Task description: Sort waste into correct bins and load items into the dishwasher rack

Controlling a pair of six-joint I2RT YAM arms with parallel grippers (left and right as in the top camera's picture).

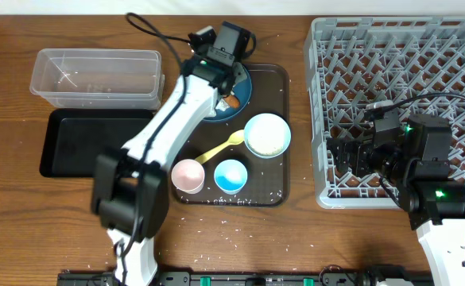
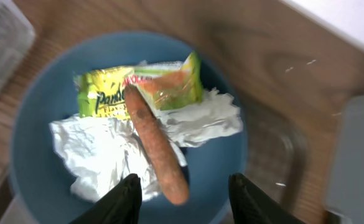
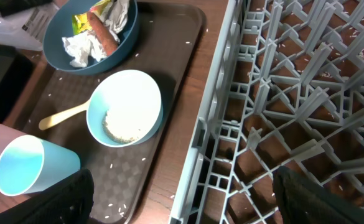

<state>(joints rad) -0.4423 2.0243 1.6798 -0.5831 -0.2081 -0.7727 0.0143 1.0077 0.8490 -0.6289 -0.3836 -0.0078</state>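
Left gripper (image 2: 183,185), fingers apart and empty, hangs over the large dark blue round dish (image 2: 38,118). In it, a smooth orange-brown sausage (image 2: 157,143) lies diagonally on crumpled white tissues (image 2: 101,152), its far end against the glossy yellow-green wrapper (image 2: 107,93). Judged soft, greasy and light; best gripped mid-length, across its width. Right gripper (image 3: 185,190), likewise apart and empty, sits above the grey pegged plastic rack (image 3: 281,93).

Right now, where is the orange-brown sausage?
Centre of the left wrist view: the orange-brown sausage lies in the large dark blue dish, across crumpled white tissues and the yellow-green wrapper, directly ahead of the left gripper.
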